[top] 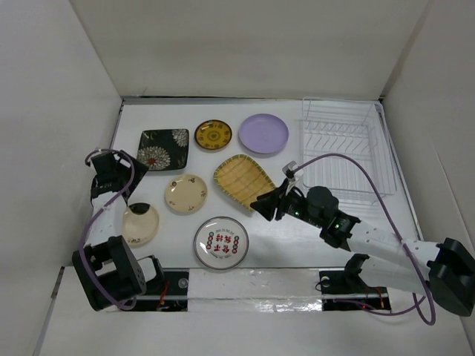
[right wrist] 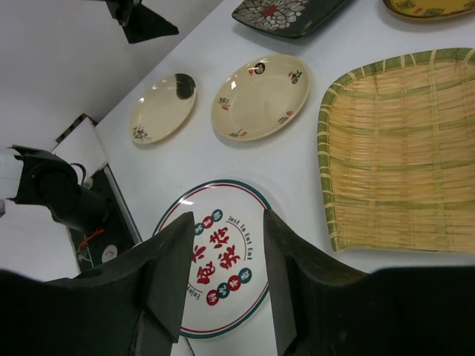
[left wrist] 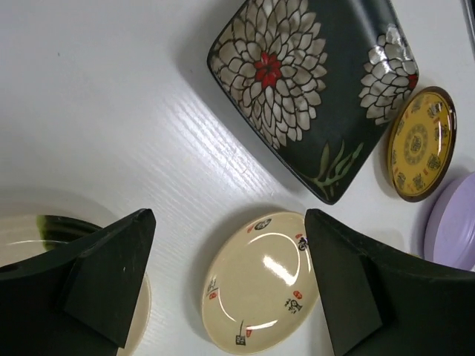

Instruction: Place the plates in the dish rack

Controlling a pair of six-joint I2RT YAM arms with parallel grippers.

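While the plates lie flat, left gripper and right gripper gape, holding nothing.

Glossy glazed cream plate, woven-textured yellow plate — thin white wire rack

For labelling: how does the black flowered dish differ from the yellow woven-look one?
The black dish is glossy with white flowers; the yellow dish is basket-patterned, green-rimmed. The black dish lies far left, the yellow dish central, nearer the right gripper. Both are squarish and outside the dish rack.
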